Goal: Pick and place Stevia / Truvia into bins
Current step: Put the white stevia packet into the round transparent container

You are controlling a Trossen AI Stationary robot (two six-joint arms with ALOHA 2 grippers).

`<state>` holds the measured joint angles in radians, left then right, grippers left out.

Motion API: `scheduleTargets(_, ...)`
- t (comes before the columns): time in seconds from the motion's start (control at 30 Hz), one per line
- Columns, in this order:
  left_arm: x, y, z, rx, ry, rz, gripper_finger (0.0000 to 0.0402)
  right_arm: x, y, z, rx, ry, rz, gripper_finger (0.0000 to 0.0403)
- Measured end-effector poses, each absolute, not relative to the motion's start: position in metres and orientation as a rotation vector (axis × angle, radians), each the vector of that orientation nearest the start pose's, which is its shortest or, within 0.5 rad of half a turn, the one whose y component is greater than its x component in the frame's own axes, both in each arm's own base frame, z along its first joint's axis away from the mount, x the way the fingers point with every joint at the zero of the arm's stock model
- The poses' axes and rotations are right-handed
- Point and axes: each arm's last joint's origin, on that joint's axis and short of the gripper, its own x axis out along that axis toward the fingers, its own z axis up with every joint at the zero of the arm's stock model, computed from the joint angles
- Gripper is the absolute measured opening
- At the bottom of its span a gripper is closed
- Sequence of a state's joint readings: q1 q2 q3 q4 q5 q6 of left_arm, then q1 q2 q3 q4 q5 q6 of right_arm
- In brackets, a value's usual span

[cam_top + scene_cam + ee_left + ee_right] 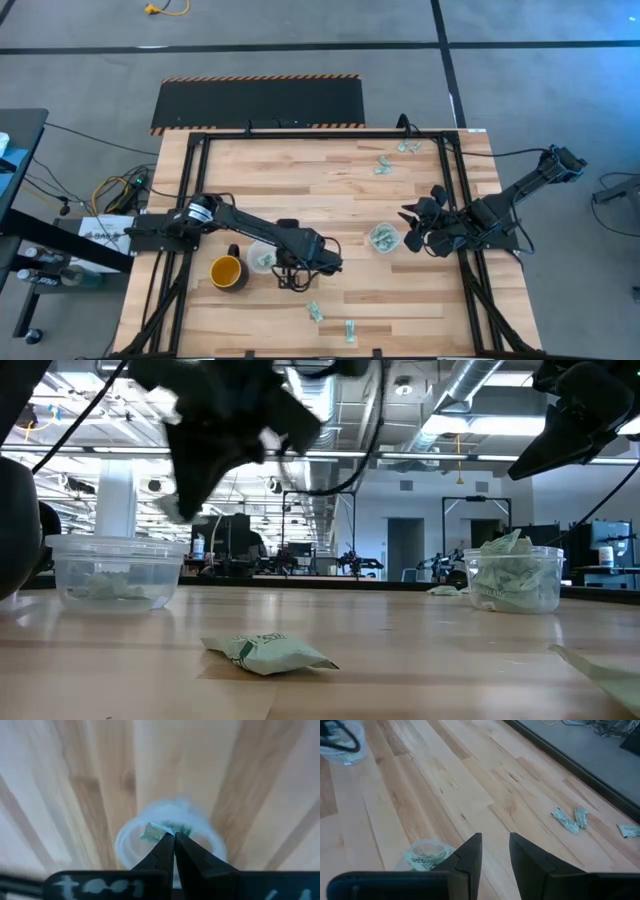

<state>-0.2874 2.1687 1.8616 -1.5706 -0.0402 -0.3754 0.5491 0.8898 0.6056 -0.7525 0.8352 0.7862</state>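
Observation:
My left gripper [174, 837] is shut on a pale green and white Stevia sachet [151, 832]. It hangs over a clear plastic cup [129, 851], the left bin [262, 258], which holds a few sachets. My right gripper [495, 851] stands open at the table's right side, beside the right bin [384, 238], a clear cup heaped with sachets [426, 855]. Loose sachets lie flat near the front edge [314, 312] [350, 331] and at the far right [382, 165] [408, 147]. My left gripper pinches the sachet at one edge [166, 831] between the free ends of its two fingers. The fingers come from above, pointing steeply down. The sachet sticks out sideways past the tips, lifted clear of the table and above the cup's mouth.
A yellow-orange mug [228, 271] stands just left of the left bin. In the low view a crumpled sachet [266, 652] lies on the wood in front, between the two cups [115, 572] [515, 582]. A black frame [196, 180] borders the wooden table.

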Motion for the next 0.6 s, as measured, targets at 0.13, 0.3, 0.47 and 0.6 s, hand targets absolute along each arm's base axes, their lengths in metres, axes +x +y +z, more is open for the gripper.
scheduleTargets(0.13,0.354,-0.103,0.216,0.005,1.877,0.243,0.0000,0.139,0.060,0.222,0.076,0.628,-0.536,0.0093)
scheduleTargets(0.3,0.337,-0.098,0.212,-0.002,1.910,0.283,0.0000,0.139,0.060,0.222,0.076,0.627,-0.536,0.0093)
scheduleTargets(0.47,0.333,-0.097,0.200,-0.016,1.927,0.269,0.0000,0.139,0.060,0.223,0.077,0.627,-0.536,0.0093)
scheduleTargets(0.6,0.332,-0.099,0.194,-0.052,1.944,0.204,0.0000,0.139,0.060,0.223,0.078,0.626,-0.536,0.0093)
